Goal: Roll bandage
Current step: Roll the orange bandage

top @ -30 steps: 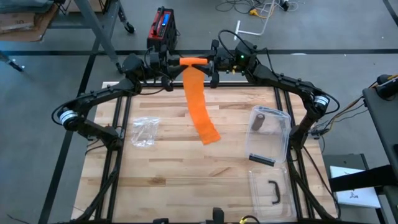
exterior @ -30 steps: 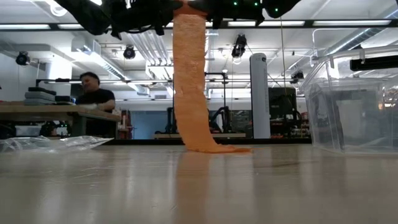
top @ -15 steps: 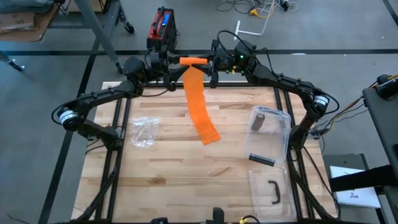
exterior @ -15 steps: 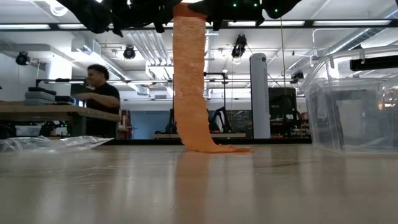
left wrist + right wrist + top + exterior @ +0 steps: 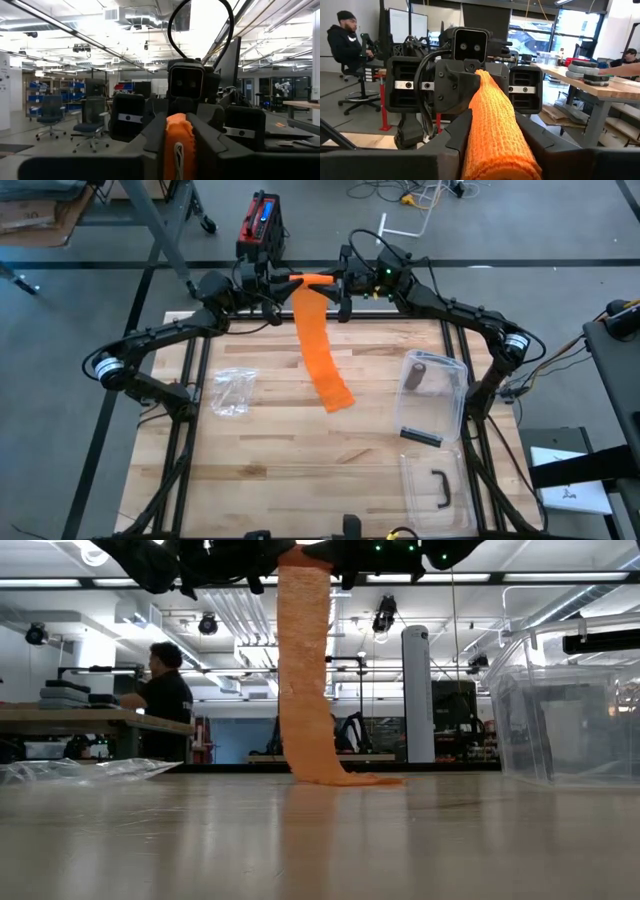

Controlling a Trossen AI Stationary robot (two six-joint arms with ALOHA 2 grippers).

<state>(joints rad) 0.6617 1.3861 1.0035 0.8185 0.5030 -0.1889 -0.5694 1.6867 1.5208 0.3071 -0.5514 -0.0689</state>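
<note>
Bandage hangs from my two grippers at the table's 12 o'clock edge, its tail draped on the wood toward centre. I see the left gripper and right gripper each clamped on an end of the roll, facing each other.

Even overhead light is cast by ceiling strip lamps; glare is seen in the left wrist view.

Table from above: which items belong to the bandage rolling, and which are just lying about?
In the job: orange bandage, left gripper, right gripper.

Lying about: clear plastic bag, clear bin, clear lid, red device on the floor.
</note>
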